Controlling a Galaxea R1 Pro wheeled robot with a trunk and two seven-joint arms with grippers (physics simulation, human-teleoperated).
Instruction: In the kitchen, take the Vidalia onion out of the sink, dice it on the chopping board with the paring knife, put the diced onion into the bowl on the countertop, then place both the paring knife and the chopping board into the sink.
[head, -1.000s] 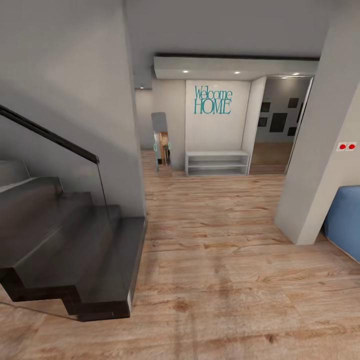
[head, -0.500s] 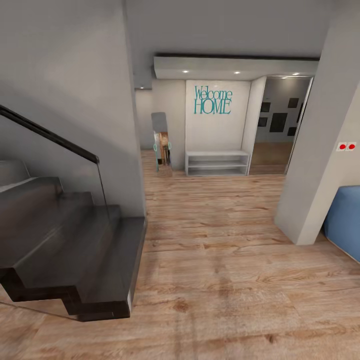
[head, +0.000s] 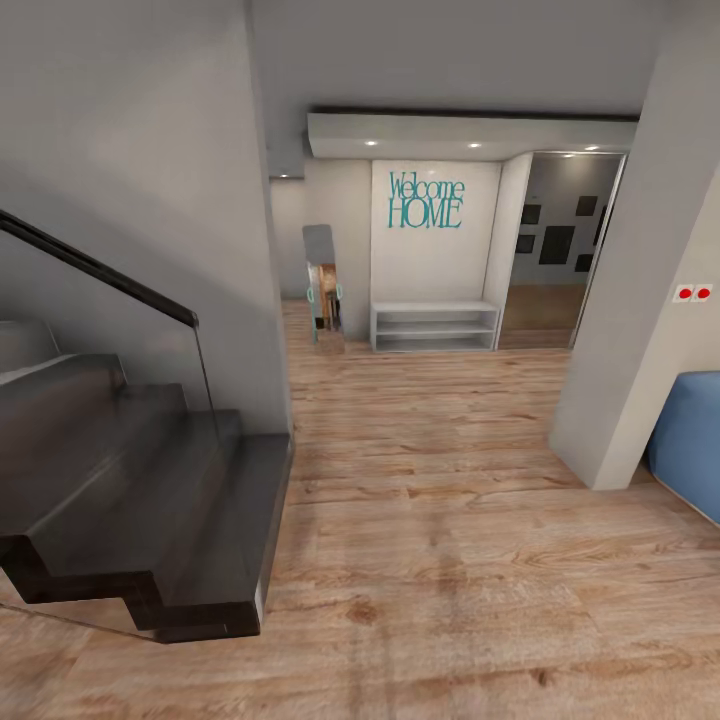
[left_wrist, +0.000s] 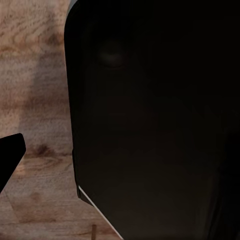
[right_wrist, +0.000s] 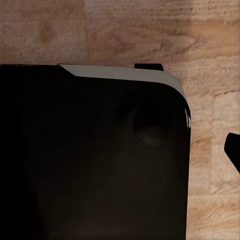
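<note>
We stand in a hallway, dark staircase (head: 140, 480) at nine o'clock, the "Welcome HOME" wall (head: 426, 200) at twelve. No onion, sink or knife shows here, so neither arm is nearer; finger state: cannot tell.

Head view faces hallway; both wrist views close above shared wood floor (head: 430, 560).

Light wood-grain floor (head: 450, 520), glossy dark stair treads (head: 130, 500) with a glass balustrade (head: 120, 360), matt pale walls (head: 130, 150)
</note>
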